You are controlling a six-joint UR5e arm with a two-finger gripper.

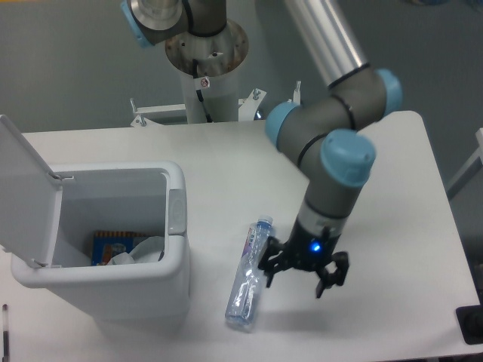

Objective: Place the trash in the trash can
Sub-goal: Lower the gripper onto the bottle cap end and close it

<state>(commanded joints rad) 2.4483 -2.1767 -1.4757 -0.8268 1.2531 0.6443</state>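
Note:
A squashed clear plastic bottle (250, 274) with a bluish label lies on the white table, just right of the trash can. The trash can (106, 240) is a white boxy bin at the left with its lid (24, 192) swung up and open. Inside it I see white crumpled paper (143, 251) and a printed packet (115, 245). My gripper (304, 276) is coming down over the table just right of the bottle, open, with nothing between its fingers. Its left finger is still well above the bottle's height.
The arm's base column (205, 53) stands at the back centre of the table. A dark object (471, 324) sits at the table's front right corner. A metal bracket (151, 113) lies behind the table's back edge.

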